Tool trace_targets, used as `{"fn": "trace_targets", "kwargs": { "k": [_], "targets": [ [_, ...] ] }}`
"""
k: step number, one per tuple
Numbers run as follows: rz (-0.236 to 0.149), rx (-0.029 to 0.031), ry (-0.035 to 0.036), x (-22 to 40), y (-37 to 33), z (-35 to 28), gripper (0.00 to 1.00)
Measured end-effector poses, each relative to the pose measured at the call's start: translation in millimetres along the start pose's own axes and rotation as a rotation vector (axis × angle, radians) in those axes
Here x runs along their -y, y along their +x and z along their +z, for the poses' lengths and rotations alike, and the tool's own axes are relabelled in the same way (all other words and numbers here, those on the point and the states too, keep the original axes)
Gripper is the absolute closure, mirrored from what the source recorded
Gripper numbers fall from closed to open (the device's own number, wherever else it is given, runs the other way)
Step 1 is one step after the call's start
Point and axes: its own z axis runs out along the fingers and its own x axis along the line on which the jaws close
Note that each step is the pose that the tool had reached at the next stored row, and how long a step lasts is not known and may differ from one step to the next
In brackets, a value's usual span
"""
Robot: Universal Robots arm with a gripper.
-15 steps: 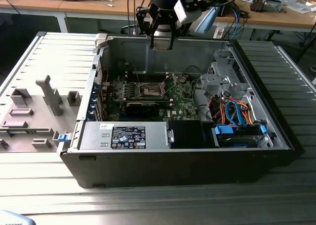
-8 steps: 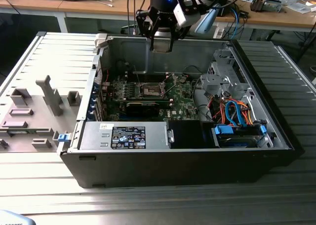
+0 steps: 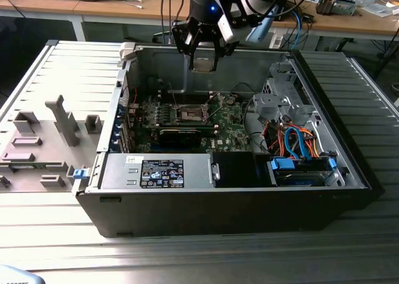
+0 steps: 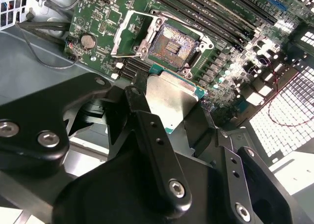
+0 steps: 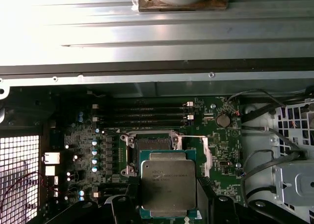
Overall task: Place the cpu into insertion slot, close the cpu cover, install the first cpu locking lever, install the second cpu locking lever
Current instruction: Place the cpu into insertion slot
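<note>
While aloft, flat silver-grey cpu (image 5: 168, 184)

In the first wrist view the insertion slot (image 5: 153, 143) is largely hidden behind the cpu (image 5: 168, 184) in front of it, and the gripper (image 5: 168, 204) clamped on the chip's two sides is cut off by the picture's edge. In the second wrist view the nearer part of the cpu is covered by the dark fingers (image 4: 147, 130), whose bodies are cropped at the frame. In the exterior view the arm (image 3: 209, 4) is cut off at the top edge, and the fine parts around the slot are too small to be told.
</note>
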Motion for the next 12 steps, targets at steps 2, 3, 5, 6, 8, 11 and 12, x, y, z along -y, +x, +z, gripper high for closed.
{"fn": "trace_targets", "kwargs": {
  "k": [2, 3, 5, 6, 8, 11, 12],
  "targets": [
    [0.0, 0.0, 0.0, 0.0, 0.0, 0.3, 0.45],
    [0.0, 0.0, 0.0, 0.0, 0.0, 0.4, 0.45],
    [0.0, 0.0, 0.0, 0.1, 0.0, 0.8, 0.45],
    [0.0, 0.0001, -0.0002, 0.1, 0.0, 1.3, 0.45],
    [0.0, 0.0, 0.0001, 0.2, 0.5, 1.9, 0.45],
    [0.0, 0.0, 0.0002, 0.4, 2.3, 3.1, 0.45],
    [0.0, 0.0, 0.0001, 0.5, 2.6, 3.4, 0.45]
  ]
}}
